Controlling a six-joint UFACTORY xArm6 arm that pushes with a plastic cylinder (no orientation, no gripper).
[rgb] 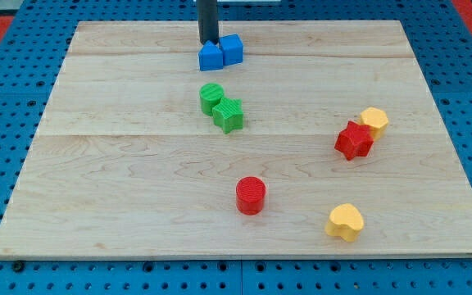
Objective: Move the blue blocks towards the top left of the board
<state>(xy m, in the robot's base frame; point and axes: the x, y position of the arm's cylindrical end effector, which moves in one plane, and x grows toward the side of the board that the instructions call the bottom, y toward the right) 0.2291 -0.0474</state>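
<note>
Blue blocks, two of them touching, are sitting near the top edge of the wooden bench [97,188]: one blue block [211,56] left, another blue block [233,49] right. My tip [209,42] is resting just behind them, touching the left one; this end effector is a plain rod with no jaws. Below are lying a green cylinder [211,97] against a green star [229,115]. Farther right, a red star [354,141] is touching a yellow block [374,121]; a red cylinder [251,195] and yellow heart [345,221] are sitting apart.

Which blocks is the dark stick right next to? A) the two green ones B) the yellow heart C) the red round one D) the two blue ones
D: my tip sits at the view's top, just behind the two blue blocks, which touch each other; the green blocks lie lower down the board, apart from it.
</note>
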